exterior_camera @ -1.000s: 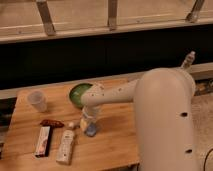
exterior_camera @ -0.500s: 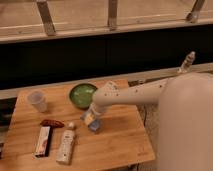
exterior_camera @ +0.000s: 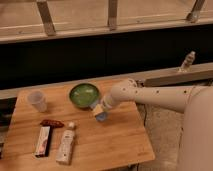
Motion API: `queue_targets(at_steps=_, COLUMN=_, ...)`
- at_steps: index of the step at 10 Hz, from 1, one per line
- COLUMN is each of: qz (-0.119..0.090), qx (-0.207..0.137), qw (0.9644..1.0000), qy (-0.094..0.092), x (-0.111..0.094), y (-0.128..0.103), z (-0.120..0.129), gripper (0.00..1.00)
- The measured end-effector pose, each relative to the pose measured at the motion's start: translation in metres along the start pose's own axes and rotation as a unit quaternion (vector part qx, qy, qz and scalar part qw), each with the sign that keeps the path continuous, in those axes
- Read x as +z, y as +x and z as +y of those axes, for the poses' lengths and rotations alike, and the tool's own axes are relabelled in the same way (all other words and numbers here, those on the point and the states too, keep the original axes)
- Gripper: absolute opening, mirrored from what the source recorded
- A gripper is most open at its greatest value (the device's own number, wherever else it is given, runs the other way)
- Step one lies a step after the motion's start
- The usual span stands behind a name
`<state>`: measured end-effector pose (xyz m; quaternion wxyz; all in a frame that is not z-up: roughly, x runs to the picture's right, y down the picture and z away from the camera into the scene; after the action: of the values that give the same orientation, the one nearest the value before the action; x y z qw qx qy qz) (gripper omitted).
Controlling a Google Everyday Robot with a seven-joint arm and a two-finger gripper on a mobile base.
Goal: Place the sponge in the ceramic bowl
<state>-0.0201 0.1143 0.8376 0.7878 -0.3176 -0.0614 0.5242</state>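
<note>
Table [exterior_camera: 115, 145]: wooden; open room on its right half, with the right and near edges close by. Ceramic bowl [exterior_camera: 84, 95]: glossy, probably hard and breakable, so its rim should be cleared. Pincer [exterior_camera: 99, 112]: closed on the sponge [exterior_camera: 102, 117], held just beside the bowl's right rim and outside it. The sponge is likely light, soft and compressible; a gentle grip across its narrow sides should suffice.

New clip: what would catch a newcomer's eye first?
The white arm reaches in from the right. Its claw grips the sponge just beside the green bowl, mid-table. A cup stands at the table's left, and a bottle lies near the front.
</note>
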Motion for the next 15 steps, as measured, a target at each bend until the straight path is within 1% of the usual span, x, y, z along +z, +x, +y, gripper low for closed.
queue_targets(at_steps=2, qz=-0.01, qx=0.007, qw=0.9997, qy=-0.021, x=0.001, y=-0.024, z=-0.023, gripper=0.0)
queue_targets(at_steps=3, qz=-0.015, qx=0.008, qw=0.9995, qy=-0.026, x=-0.001, y=-0.032, z=-0.03, gripper=0.0)
queue_targets(at_steps=4, qz=-0.021, qx=0.004, qw=0.9993, qy=-0.03, x=-0.006, y=-0.045, z=-0.032, gripper=0.0)
queue_targets(at_steps=6, qz=-0.034, qx=-0.016, qw=0.9988, qy=-0.031, x=-0.021, y=-0.074, z=-0.021, gripper=0.0)
queue_targets(at_steps=7, qz=-0.042, qx=-0.034, qw=0.998, qy=-0.034, x=-0.025, y=-0.093, z=-0.012, gripper=0.0)
queue_targets(at_steps=8, qz=-0.049, qx=-0.053, qw=0.9965, qy=-0.042, x=-0.023, y=-0.109, z=0.0, gripper=0.0)
queue_targets(at_steps=9, qz=-0.053, qx=-0.067, qw=0.9951, qy=-0.051, x=-0.019, y=-0.118, z=0.008, gripper=0.0)
queue_targets(at_steps=11, qz=-0.059, qx=-0.1, qw=0.9906, qy=-0.072, x=-0.002, y=-0.136, z=0.025, gripper=0.0)
queue_targets(at_steps=12, qz=-0.061, qx=-0.113, qw=0.9884, qy=-0.082, x=0.005, y=-0.144, z=0.032, gripper=0.0)
queue_targets(at_steps=13, qz=-0.063, qx=-0.121, qw=0.9868, qy=-0.088, x=0.008, y=-0.146, z=0.032, gripper=0.0)
queue_targets(at_steps=14, qz=-0.07, qx=-0.131, qw=0.9843, qy=-0.096, x=0.01, y=-0.151, z=0.033, gripper=0.03)
queue_targets(at_steps=15, qz=-0.077, qx=-0.143, qw=0.9813, qy=-0.104, x=0.013, y=-0.156, z=0.038, gripper=0.04)
